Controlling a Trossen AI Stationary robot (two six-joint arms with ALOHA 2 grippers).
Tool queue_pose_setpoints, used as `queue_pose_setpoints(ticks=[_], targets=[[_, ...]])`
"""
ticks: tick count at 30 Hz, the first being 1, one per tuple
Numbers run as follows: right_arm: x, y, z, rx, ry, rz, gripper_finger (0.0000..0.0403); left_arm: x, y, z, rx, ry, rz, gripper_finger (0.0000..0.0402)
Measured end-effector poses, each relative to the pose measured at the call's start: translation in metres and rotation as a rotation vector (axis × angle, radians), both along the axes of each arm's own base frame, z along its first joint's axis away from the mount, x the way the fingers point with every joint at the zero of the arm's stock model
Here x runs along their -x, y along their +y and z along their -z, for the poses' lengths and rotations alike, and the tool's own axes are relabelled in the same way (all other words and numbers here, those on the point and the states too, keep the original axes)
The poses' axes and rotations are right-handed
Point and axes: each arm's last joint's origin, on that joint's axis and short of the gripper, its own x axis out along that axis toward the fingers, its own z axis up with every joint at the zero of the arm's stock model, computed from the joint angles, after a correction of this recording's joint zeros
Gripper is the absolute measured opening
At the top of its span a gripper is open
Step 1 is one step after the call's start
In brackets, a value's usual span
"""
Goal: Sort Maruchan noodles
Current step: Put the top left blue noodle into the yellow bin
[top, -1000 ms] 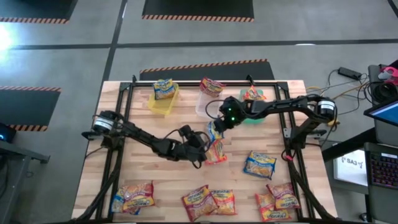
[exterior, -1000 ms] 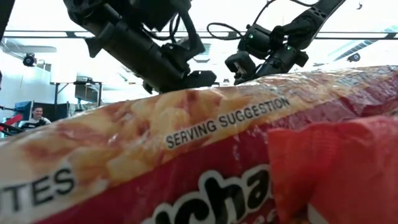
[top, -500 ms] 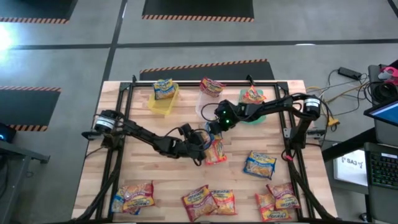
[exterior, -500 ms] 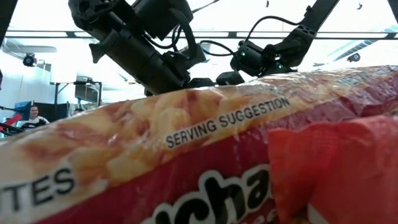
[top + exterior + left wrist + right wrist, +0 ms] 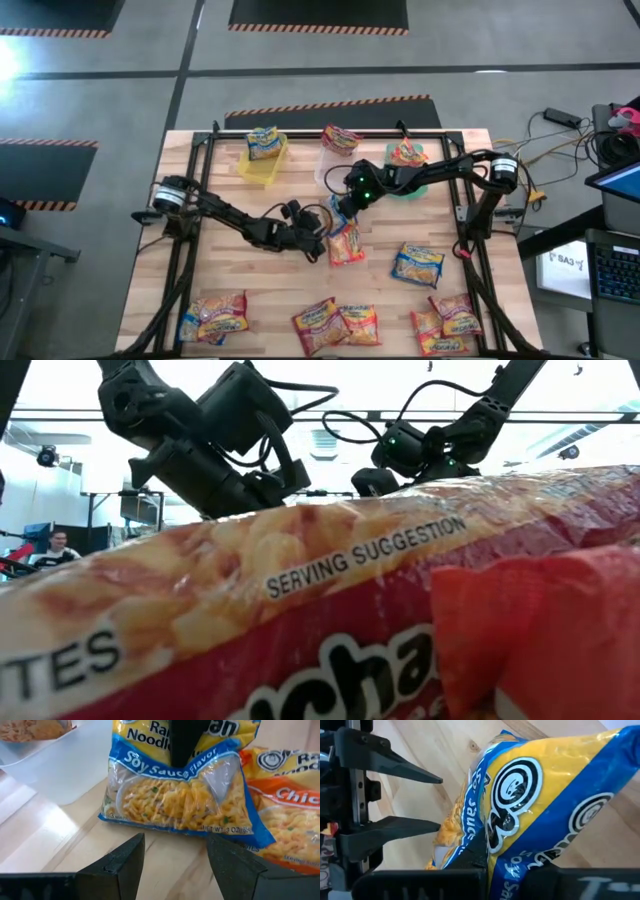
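Pinching blue packet, R gripper; L gripper open.

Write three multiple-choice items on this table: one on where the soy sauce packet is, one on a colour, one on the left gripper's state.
1. Where is the soy sauce packet?
A) on the floor
B) pinched in the right gripper
C) inside a drawer

2. What colours is the packet in the yellow bin?
A) plain red
B) blue and yellow
C) plain green

3. The left gripper is:
A) open and empty
B) shut on a packet
C) out of every view

Answers:
1 B: the right wrist view shows the packet clamped between that arm's own fingers.
2 B: the high view shows those colours.
3 A: its fingers stand apart with nothing between them.
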Motion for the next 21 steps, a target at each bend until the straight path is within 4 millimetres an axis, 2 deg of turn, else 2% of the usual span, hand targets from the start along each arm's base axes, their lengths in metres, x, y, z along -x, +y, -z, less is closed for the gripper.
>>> queue_pose_setpoints(ticks=[4,8,14,18,21], targets=[[-0.002,-0.001,-0.003,0.046,-0.011,-0.045,0.0010,-0.001,0.000,-0.001,0.005,-0.018,-0.003,0.0196],[-0.012,-0.003,-0.017,0.120,-0.056,-0.110,0.0009,-0.001,-0.001,-0.005,0.012,-0.035,-0.004,0.0196],[-0.027,-0.013,-0.055,0.321,-0.017,-0.221,0.0009,0.000,-0.001,-0.018,0.022,-0.071,-0.005,0.0196],[-0.036,-0.025,-0.085,0.520,0.015,-0.220,0.0009,0.003,0.000,-0.039,-0.007,-0.101,0.020,0.0196],[-0.040,-0.037,-0.105,0.575,-0.029,-0.204,0.0009,0.010,0.002,-0.055,-0.035,-0.112,0.007,0.0196]])
